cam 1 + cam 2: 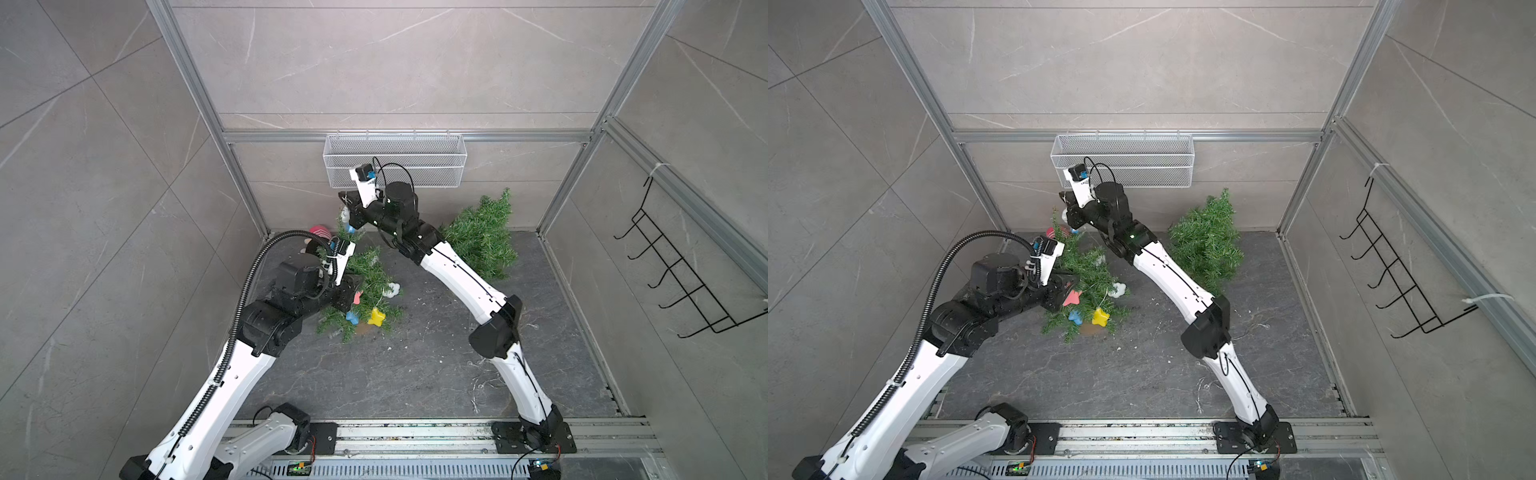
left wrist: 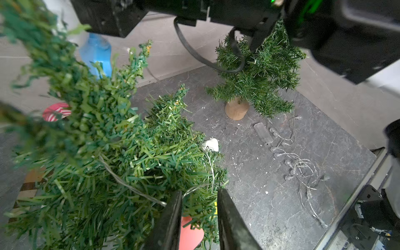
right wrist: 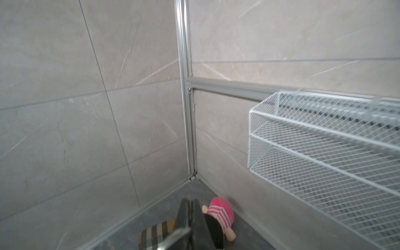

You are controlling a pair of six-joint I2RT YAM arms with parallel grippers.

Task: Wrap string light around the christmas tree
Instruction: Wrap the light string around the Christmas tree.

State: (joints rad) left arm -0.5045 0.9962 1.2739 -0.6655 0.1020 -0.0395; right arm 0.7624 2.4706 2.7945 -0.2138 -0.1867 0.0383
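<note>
Nearest branches of the christmas tree blurred; pink ornament cut by the frame edge; doll partly hidden behind the right jaws; basket cropped.

The tree is green, its stars yellow, blue and pink; the doll's hat is pink-and-white striped.

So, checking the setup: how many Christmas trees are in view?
2. One decorated tree beside the left arm; one bare tree behind the right arm. None seem hidden.
</note>
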